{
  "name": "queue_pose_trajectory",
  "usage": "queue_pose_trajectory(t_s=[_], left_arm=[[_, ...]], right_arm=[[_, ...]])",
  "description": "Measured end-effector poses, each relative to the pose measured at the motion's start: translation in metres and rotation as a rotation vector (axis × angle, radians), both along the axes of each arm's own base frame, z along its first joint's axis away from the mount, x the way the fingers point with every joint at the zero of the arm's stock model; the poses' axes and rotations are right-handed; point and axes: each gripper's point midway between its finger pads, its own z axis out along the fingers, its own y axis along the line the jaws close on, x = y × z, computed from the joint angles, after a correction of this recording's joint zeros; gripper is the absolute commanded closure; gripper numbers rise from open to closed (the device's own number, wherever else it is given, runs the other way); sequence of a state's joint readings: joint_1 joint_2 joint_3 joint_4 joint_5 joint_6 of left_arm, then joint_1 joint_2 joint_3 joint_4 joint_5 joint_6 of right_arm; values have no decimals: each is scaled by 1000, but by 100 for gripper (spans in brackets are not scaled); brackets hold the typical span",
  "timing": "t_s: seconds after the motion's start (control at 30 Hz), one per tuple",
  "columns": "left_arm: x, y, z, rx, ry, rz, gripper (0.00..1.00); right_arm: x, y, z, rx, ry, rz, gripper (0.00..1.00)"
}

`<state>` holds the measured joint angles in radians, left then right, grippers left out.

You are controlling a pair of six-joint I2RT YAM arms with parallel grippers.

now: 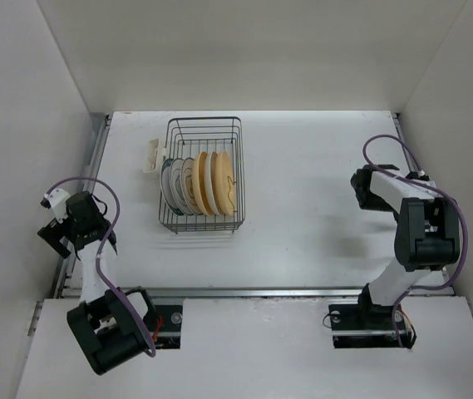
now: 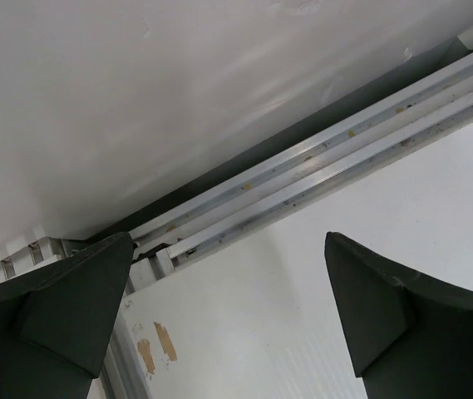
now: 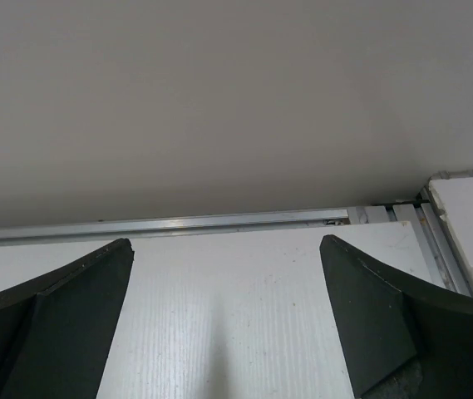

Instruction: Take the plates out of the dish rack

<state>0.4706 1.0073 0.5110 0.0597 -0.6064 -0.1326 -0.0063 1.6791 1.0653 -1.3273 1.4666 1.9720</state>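
There is one dish rack (image 1: 204,121). In it stand six plates (image 1: 194,184), as far as I can count: three white plates (image 1: 174,187) with dark rims toward the rack's left end, and two tan-orange plates (image 1: 206,183) toward the rack's right end, with one cream plate between them. One cream attachment (image 1: 152,156) sits on the rack's left side.

1 high rear view over the table (image 1: 319,191); 2 low wrist views, probably toward its edges.

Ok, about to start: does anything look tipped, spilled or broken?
Nothing stands out. The plates stand on edge in the dish rack, none fallen out. Left claw and right claw are open, away from it.
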Motion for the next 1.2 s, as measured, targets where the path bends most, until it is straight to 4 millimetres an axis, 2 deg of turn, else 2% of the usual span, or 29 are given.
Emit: queue_pose_trajectory(t_s=[0.33, 0.47, 0.5, 0.57, 0.6, 0.67, 0.73, 0.77, 0.83, 0.9, 0.93, 0.97, 1.0, 1.03, 1.1, 1.13, 1.2], left_arm=[[-2, 1, 0, 2, 2, 18, 0], [7, 5, 7, -27, 87, -8, 0], [15, 5, 16, -46, 125, -46, 0], [47, 2, 43, -104, 184, -195, 0], [70, 8, 70, -89, 150, -232, 0], [110, 4, 122, -118, 145, -371, 0], [147, -8, 183, -112, 113, -506, 0], [163, -21, 209, -100, 108, -584, 0], [193, -65, 263, -41, 94, -759, 0], [217, -138, 302, 48, 75, -976, 0], [220, -181, 310, 81, 78, -1088, 1], [217, -227, 308, 95, 104, -1212, 5], [209, -272, 297, 93, 154, -1337, 15], [196, -311, 280, 77, 218, -1446, 19], [171, -359, 241, 29, 366, -1581, 28], [162, -376, 221, 1, 440, -1625, 38], [151, -401, 190, -51, 541, -1669, 41]], right_arm=[[1, 0, 1, 1, 0, 0, 0], [14, 0, 20, 7, -9, 7, 0], [20, 1, 29, 8, -19, 12, 0], [37, 3, 54, 11, -34, 29, 0], [46, 6, 68, 10, -50, 42, 0], [66, 16, 100, 19, -110, 83, 0], [86, 34, 127, 56, -167, 142, 0], [94, 45, 137, 79, -143, 191, 0], [118, 77, 135, 215, -122, 377, 0], [134, 113, 128, 335, -87, 638, 0], [140, 130, 128, 374, -84, 777, 0], [143, 145, 132, 393, -94, 905, 0], [146, 157, 139, 397, -102, 1015, 0], [149, 170, 147, 393, -112, 1114, 1], [159, 190, 164, 364, -134, 1264, 5], [163, 197, 169, 350, -136, 1321, 7], [167, 209, 168, 338, -118, 1379, 9]])
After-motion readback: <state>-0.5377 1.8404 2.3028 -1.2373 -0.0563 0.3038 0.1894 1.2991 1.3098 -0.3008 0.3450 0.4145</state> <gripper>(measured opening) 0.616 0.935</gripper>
